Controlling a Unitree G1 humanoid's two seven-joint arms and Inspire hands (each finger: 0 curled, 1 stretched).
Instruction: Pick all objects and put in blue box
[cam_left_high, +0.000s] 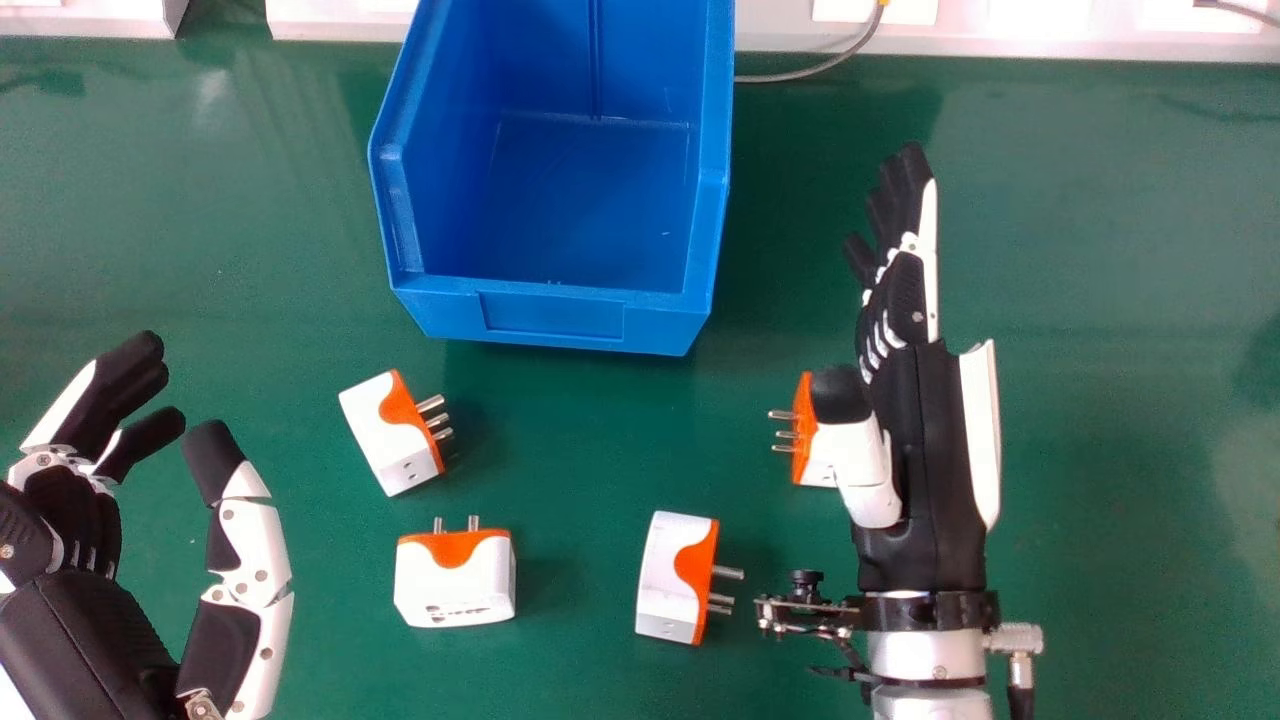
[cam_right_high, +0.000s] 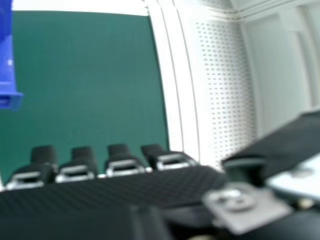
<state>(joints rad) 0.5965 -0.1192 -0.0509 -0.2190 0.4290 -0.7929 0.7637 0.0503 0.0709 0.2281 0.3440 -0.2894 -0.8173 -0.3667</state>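
An empty blue box (cam_left_high: 590, 200) stands at the top centre of the head view; its near corner also shows in the right hand view (cam_right_high: 7, 75). Below it lie white-and-orange plug adapters: one (cam_left_high: 385, 435) at centre left with its pins to the right, one (cam_left_high: 455, 585) lower with pins pointing away, and one (cam_left_high: 670, 580) lower centre with pins to the right. Another adapter (cam_left_high: 808, 430) is partly hidden under the thumb of my right hand (cam_left_high: 900, 420), whose fingers are straight. My right hand (cam_right_high: 120, 165) has extended fingertips there too. At lower left, my left hand (cam_left_high: 80, 500) is open, holding nothing.
The green table (cam_left_high: 1130, 300) extends around the box and adapters. A pale ledge (cam_left_high: 1000, 38) with a grey cable (cam_left_high: 815, 70) runs along the far edge. In the right hand view, a perforated white panel (cam_right_high: 225, 80) stands beyond the table edge.
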